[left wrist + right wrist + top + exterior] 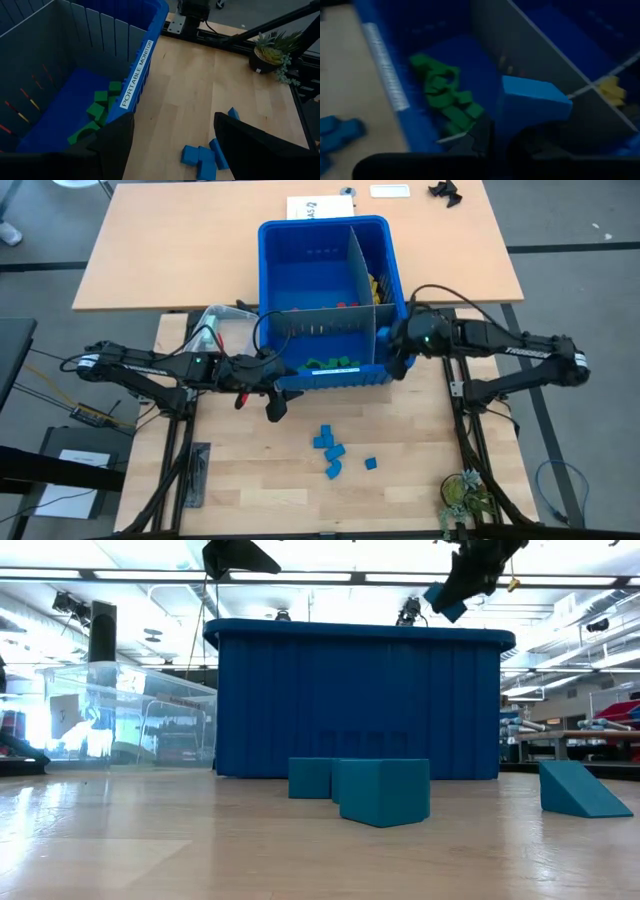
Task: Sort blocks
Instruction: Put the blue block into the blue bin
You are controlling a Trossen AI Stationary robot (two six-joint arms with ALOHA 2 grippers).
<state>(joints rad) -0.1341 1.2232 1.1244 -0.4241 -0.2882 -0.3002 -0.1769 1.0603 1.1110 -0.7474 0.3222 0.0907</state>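
Near the front edge of the light wooden worktop, a cluster of small blue plastic blocks is seen lying loose. Farther back, the left gripper is held with fingers apart just before the large blue plastic bin. Above the bin's front-right compartment, beside the one holding green plastic blocks, the right gripper is clamped on a blue block.

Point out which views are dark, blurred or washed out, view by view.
Right wrist view: dim and soft; the blue block in the right gripper looks smeared. Left wrist view: left gripper fingers are near-black silhouettes, wood bright. Low view: ceiling lights glare; the clear tub shows reflections. High view: evenly lit, the blue bin crisp.
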